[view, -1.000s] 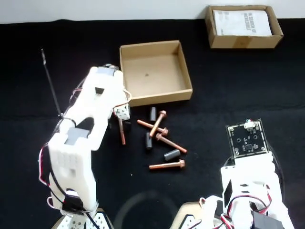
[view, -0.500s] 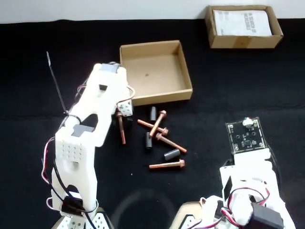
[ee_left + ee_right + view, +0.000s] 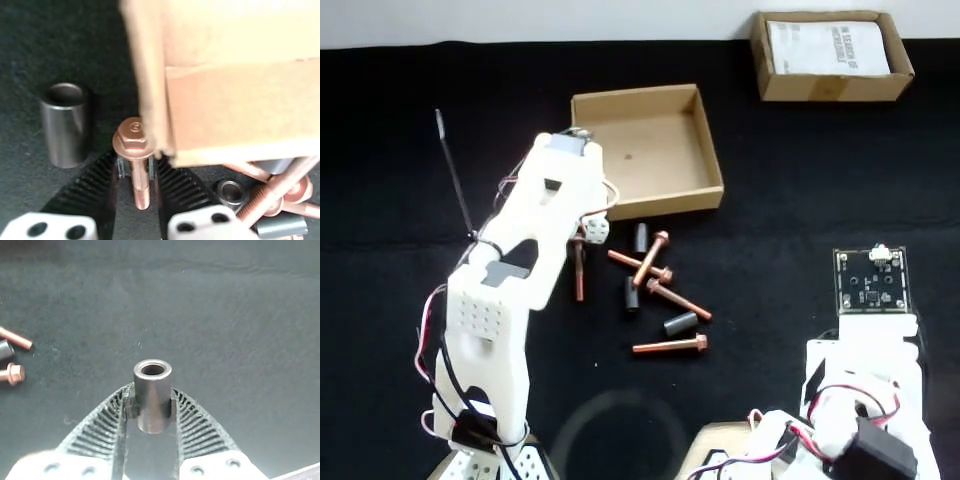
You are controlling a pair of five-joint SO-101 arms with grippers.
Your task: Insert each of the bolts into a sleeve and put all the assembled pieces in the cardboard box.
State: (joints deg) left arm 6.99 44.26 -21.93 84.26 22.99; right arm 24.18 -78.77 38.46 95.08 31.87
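Note:
My left gripper (image 3: 136, 164) is shut on a copper bolt (image 3: 133, 140), whose head points at the cardboard box wall (image 3: 240, 110). In the high view this bolt (image 3: 579, 272) lies on the table in the left gripper (image 3: 584, 245) just in front of the open cardboard box (image 3: 660, 205). My right gripper (image 3: 152, 401) is shut on a dark sleeve (image 3: 152, 385) with its bore facing away, over bare black cloth. The right arm (image 3: 868, 340) is at the front right. Several loose bolts (image 3: 670, 346) and dark sleeves (image 3: 681, 324) lie in a heap in front of the box.
Another cardboard box (image 3: 830, 88) holding a printed sheet stands at the back right. A thin black rod (image 3: 455, 185) sticks up beside the left arm. A dark sleeve (image 3: 64, 125) lies near the held bolt. Two bolt ends (image 3: 11, 374) lie off to the side of the right gripper.
The left arm has shifted slightly, and its gripper has closed on the bolt. The right arm has shifted right.

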